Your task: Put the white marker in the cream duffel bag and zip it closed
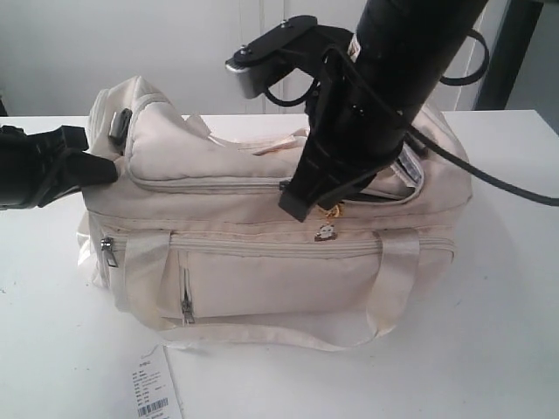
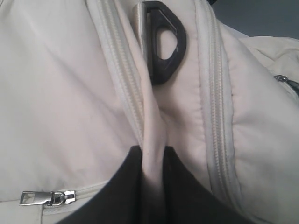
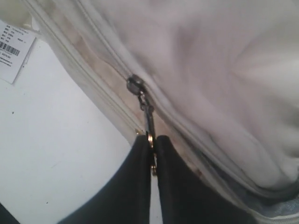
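The cream duffel bag [image 1: 262,262] stands on the white table [image 1: 507,332]. My left gripper [image 1: 109,170] is at the bag's left end, shut on a fold of cream fabric [image 2: 152,140] below a black buckle [image 2: 163,42]. My right gripper [image 1: 297,205] reaches down onto the top zip near the bag's middle. It is shut on the metal zip pull [image 3: 149,123], which hangs from the slider [image 3: 135,84]. Right of the slider the top zip gapes open [image 1: 397,188]; left of it the zip looks closed. The white marker is out of view.
A white barcoded paper tag [image 1: 155,388] lies on the table in front of the bag and also shows as a paper tag [image 3: 14,46] beside the bag's edge. A small charm [image 1: 325,231] dangles on the bag's front. A black cable [image 1: 498,179] trails right from the right arm.
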Robot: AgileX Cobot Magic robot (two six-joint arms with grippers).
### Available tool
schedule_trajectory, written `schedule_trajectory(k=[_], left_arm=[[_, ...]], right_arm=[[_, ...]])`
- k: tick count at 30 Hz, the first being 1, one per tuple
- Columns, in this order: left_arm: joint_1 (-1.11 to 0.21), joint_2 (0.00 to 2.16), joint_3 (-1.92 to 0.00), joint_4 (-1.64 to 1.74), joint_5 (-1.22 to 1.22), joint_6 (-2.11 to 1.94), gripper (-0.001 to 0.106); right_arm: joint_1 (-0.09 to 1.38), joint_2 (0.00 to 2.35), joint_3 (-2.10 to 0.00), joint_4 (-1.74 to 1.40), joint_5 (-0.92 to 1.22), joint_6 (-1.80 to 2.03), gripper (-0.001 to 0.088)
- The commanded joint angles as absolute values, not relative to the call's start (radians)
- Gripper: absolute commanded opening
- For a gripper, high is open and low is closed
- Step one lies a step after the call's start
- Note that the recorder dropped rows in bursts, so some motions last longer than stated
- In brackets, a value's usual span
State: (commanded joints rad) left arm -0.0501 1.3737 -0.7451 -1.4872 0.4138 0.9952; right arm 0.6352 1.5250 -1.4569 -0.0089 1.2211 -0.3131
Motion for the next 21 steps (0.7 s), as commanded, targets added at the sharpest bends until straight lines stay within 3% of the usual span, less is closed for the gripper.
schedule_trajectory(k=[14, 17, 21], left_arm=[[-0.050, 1.374, -0.745, -1.458, 0.434, 1.006, 0.003], [-0.050, 1.372, -0.745, -1.410, 0.459, 1.009, 0.023], [-0.050, 1.357, -0.745, -1.258, 0.468, 1.001, 0.064]], right_arm=[[0.601, 1.505, -1.453, 0.156, 1.221, -0.404, 0.0000], [0.601, 1.509, -1.439, 0.204, 1.221, -0.459, 0.0000], [0.601, 1.509, -1.402, 0.213, 1.161, -0.468, 0.0000]])
